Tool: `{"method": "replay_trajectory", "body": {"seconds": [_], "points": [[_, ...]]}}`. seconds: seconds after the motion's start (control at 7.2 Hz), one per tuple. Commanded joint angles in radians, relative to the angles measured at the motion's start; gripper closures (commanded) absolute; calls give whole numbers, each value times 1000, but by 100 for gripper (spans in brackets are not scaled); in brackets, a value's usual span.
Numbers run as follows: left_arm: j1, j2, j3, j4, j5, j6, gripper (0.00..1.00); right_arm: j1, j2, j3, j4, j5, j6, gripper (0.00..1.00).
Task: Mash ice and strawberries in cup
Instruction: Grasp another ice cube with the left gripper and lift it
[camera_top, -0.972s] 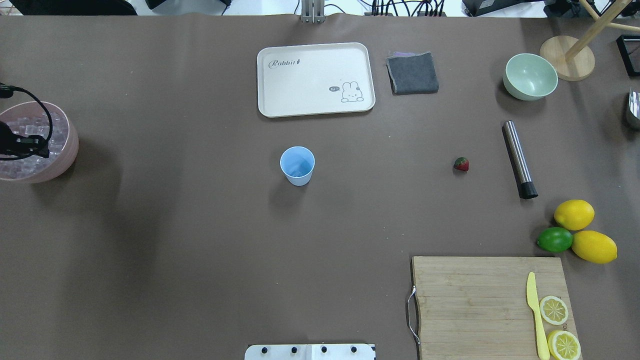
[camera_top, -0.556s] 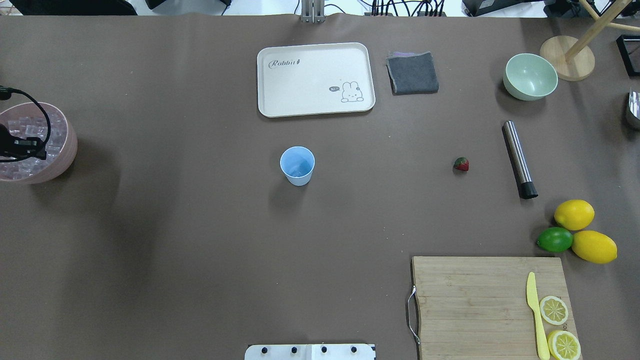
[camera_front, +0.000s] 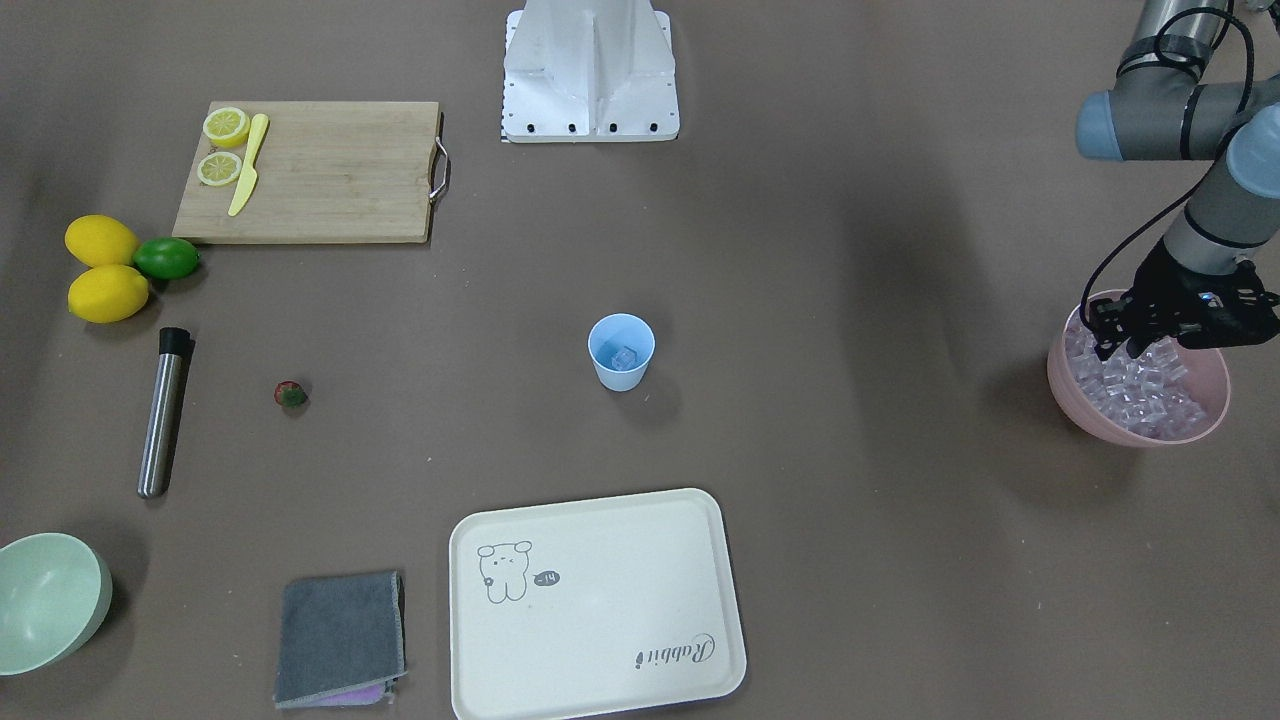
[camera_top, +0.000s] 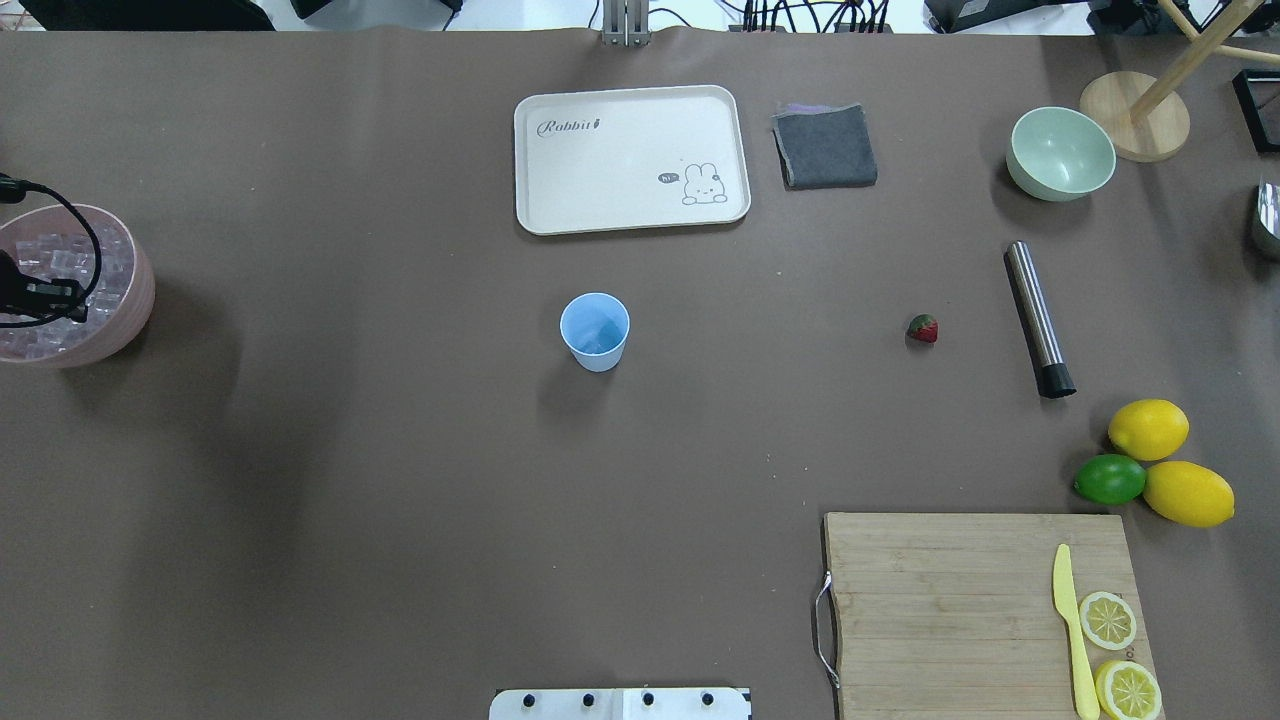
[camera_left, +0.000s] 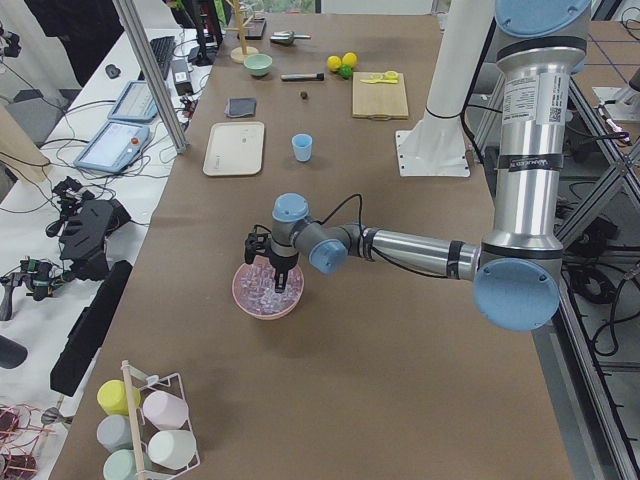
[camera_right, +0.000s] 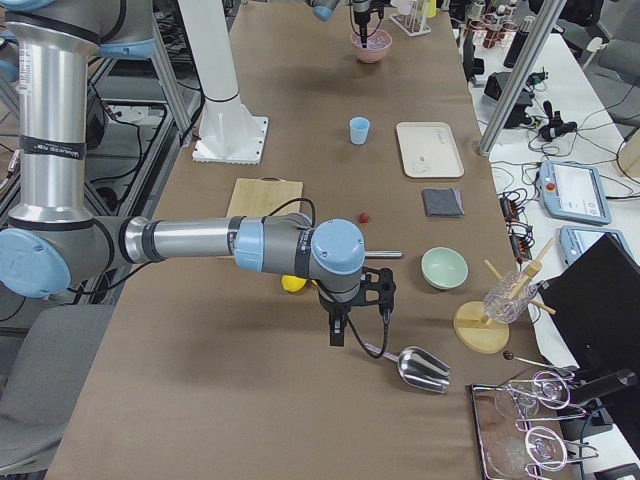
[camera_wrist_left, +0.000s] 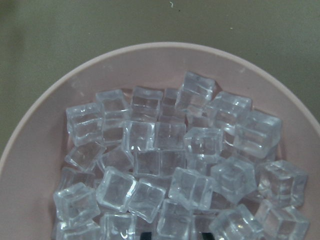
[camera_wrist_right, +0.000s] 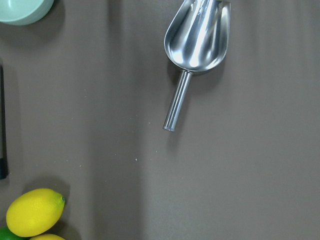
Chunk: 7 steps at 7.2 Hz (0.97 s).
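As the left gripper has been edged further over the round pink plastic bowl, its jaws are seen parted above the small clear ice cubes. Another cube is judged due for the small light-blue plastic cup at mid-table. The right gripper's state cannot be told.

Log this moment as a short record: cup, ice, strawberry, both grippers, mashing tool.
cup: upright mid-table; front view shows a clear cube inside
ice: heaped in the pink bowl at the robot's left end of the table
strawberry: on the table, outside the cup
left gripper: down at the ice in the pink bowl; jaws partly open
right gripper: above the table near the metal scoop; jaws unclear
steel rod: lying untouched near the strawberry
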Motion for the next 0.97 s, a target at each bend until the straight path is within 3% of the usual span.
{"method": "replay_trajectory", "body": {"seconds": [0.0,0.14,0.83], "points": [[0,1,-4,1,-2,14,85,-1,4,0,0,0,1,0],[-5,1,-7,1,-5,14,100,1,4,2,0,0,1,0],[-122,41,-179,58,-4,65,100,1,8,5,0,-17,7,0]]}}
